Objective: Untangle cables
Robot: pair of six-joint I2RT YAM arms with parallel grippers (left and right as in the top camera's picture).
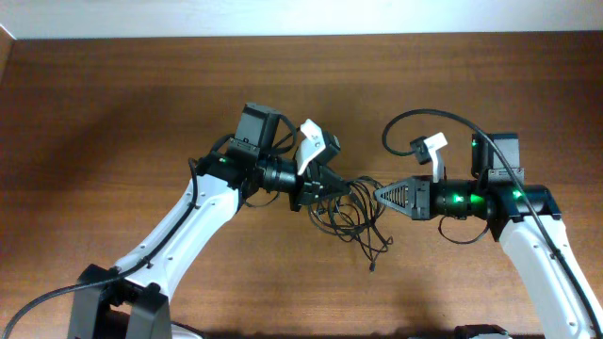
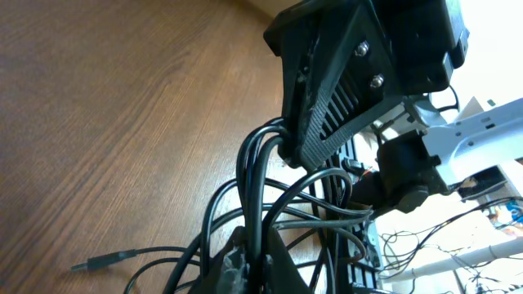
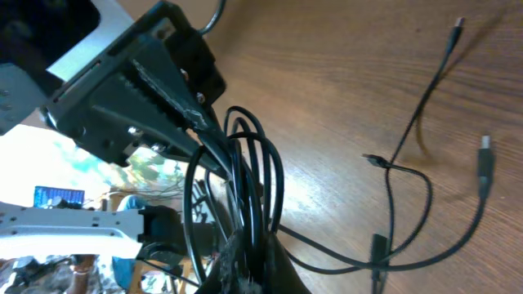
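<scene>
Where the 2 arms meet at the middle of the overhead view, the cables (image 1: 353, 215) form 1 dark knot of thin loops over the wooden table (image 1: 113, 113). A few loose strands trail toward the lower middle of the frame.

A thick black cord (image 1: 400, 127) arcs off the right arm at upper centre-right, apart from the knot, and a white bracket (image 1: 316, 143) sits on top of the left wrist. In the left wrist view the ribbed black body of the right gripper (image 2: 286, 151) fills the upper middle and hides where the strands run inside it. In the right wrist view the left gripper (image 3: 204, 122) blocks the upper left in the same way. On the right of that frame a few free ends hang over bare wood, 1 of them a silver plug (image 3: 484, 163).

The left arm rises diagonally from the lower left of the overhead frame, and its wrist points right. The right arm climbs from the lower right, and its wrist turns to point left (green lights glow along it).

The left gripper (image 1: 330, 188) is clamped on several strands at the knot's left edge. The right gripper (image 1: 380, 196) is pinched closed on strands at the knot's right edge, so the two face each other, tips near but apart.
</scene>
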